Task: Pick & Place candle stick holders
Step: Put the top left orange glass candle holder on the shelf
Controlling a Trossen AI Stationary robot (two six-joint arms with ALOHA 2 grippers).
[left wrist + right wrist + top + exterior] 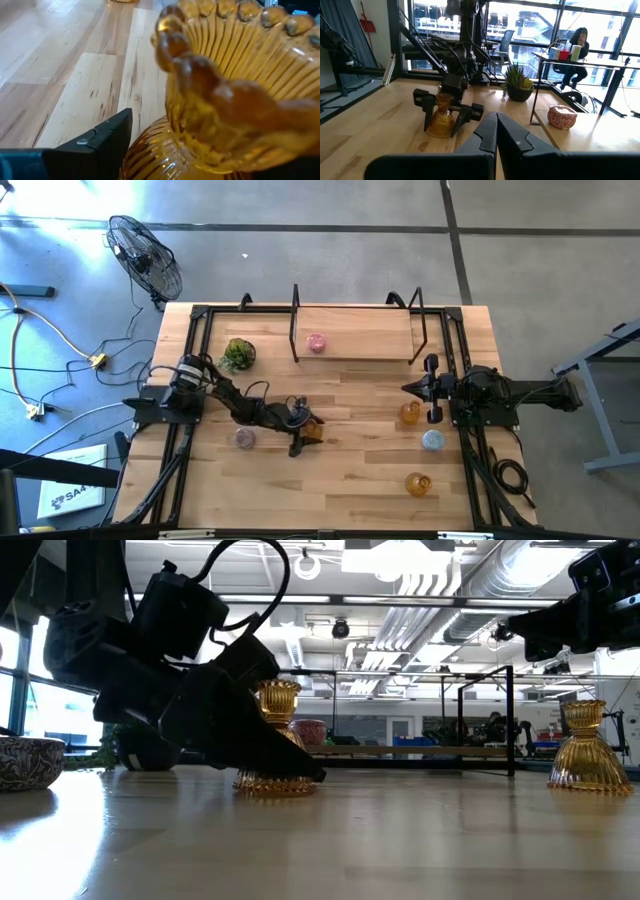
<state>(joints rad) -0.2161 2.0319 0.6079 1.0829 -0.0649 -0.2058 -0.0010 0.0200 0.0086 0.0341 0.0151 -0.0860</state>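
An amber glass holder [313, 426] stands upright on its base on the table, left of the middle; it also shows in the right wrist view [441, 116] and the low view [277, 740]. My left gripper [303, 435] is open, low over the table, with one finger [426, 111] on each side of this holder. My right gripper [412, 388] is shut and empty at the right, above the table. Two more amber holders [410, 413] [418, 483], a light blue one [432, 440] and a pink one [243, 438] stand on the table. Another pink one [316, 342] stands on the shelf. My left gripper's fingers come level at the amber holder's lower body [150, 155], one on each side. The holder stands upright on the table. I cannot tell whether either finger touches the glass.
A raised wooden shelf [370, 335] in a black metal frame stands at the table's far side. A green plant ball [238, 354] sits at the far left. A person sits at a desk [577, 47] beyond the table. A fan [145, 255] stands on the floor.
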